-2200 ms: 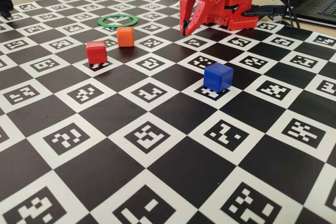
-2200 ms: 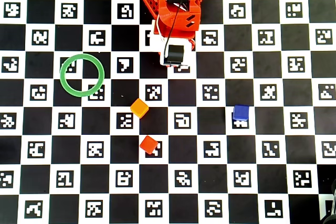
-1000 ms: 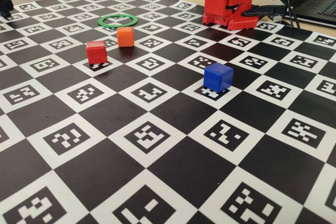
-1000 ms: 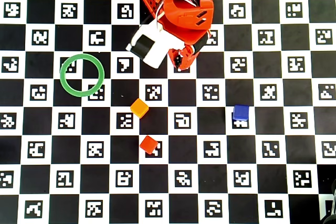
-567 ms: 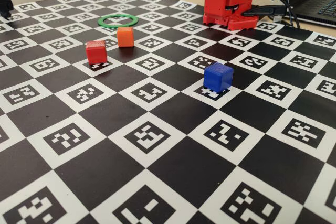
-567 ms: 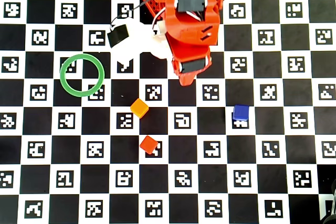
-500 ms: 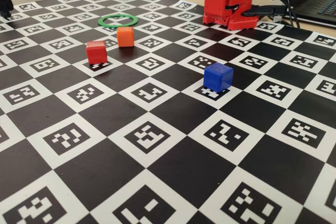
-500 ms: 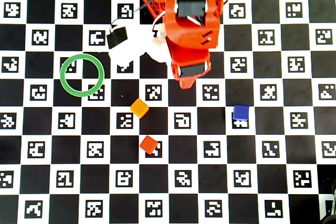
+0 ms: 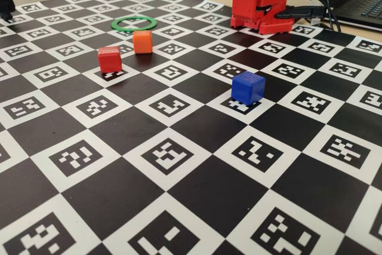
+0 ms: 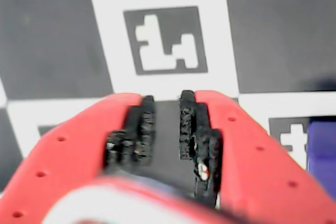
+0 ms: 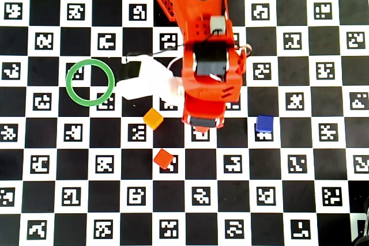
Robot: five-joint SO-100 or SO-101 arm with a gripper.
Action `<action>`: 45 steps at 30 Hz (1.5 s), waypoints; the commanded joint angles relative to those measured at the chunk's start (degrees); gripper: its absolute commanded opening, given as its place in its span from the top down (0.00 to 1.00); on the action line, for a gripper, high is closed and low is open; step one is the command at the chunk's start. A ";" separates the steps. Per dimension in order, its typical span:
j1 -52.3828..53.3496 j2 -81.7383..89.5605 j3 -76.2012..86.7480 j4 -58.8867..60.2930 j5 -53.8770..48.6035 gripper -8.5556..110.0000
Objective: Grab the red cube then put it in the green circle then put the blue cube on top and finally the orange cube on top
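**Arm above the board, red cube below-left of its tip**

Taking the green circle [image 11: 90, 82] as landmark and reading the overhead view left to right: the ring lies flat at the left with its centre open and nothing in it. To its lower right sits the orange cube [image 11: 153, 118], and further down from that, a little right again, the red cube [image 11: 164, 158], both well clear of the ring. Right of the orange cube the gripper [image 11: 201, 123] hangs over the board, its tip pointing down the picture. Far right of the ring, the blue cube [image 11: 264, 123] rests alone.

In the wrist view the fingers [image 10: 142, 129] stand slightly apart, a narrow gap between the black pads, with nothing held (a blue shape, probably the blue cube, shows at the right edge).

The coming move likely turns on this: the red cube lies down and left of the tip, on the ring's side, with the orange cube close beside that path.
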 commanded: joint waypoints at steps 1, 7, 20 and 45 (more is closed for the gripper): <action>1.32 -0.97 -4.22 -0.97 3.34 0.83; 1.67 -3.16 -4.39 -2.64 6.86 0.76; 6.59 -10.20 -3.87 -7.65 16.35 0.66; 8.53 -14.59 14.50 -24.08 17.84 0.57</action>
